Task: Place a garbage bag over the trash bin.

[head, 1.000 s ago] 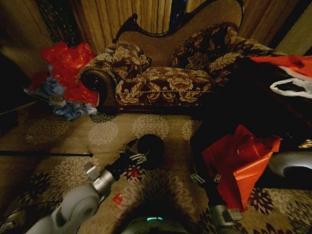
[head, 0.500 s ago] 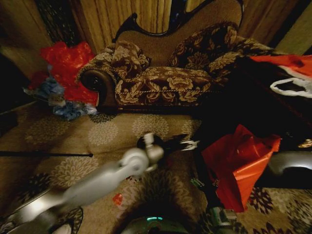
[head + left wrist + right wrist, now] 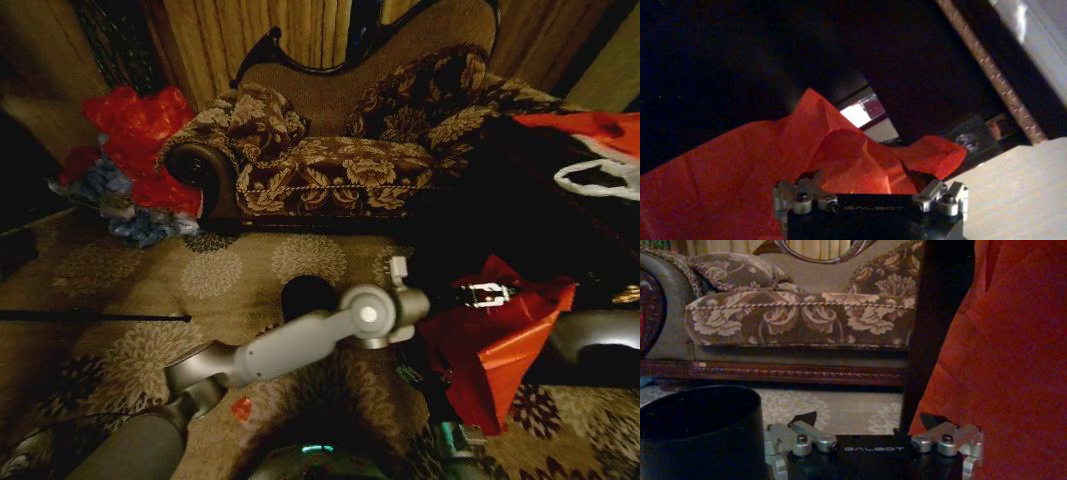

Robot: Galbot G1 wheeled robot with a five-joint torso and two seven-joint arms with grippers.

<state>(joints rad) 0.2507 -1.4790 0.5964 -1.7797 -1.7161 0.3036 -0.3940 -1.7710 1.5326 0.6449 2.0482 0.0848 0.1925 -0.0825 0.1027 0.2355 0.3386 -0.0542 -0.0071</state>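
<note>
The small black round matte trash bin (image 3: pixel 308 297) stands unlined on the patterned carpet (image 3: pixel 130 290). The left gripper (image 3: pixel 487 294) reaches the glossy red plastic garbage bag (image 3: pixel 490 350), fingers parted around a fold. The right gripper (image 3: pixel 875 429) waits open beside the bin. Fitting remains.
</note>
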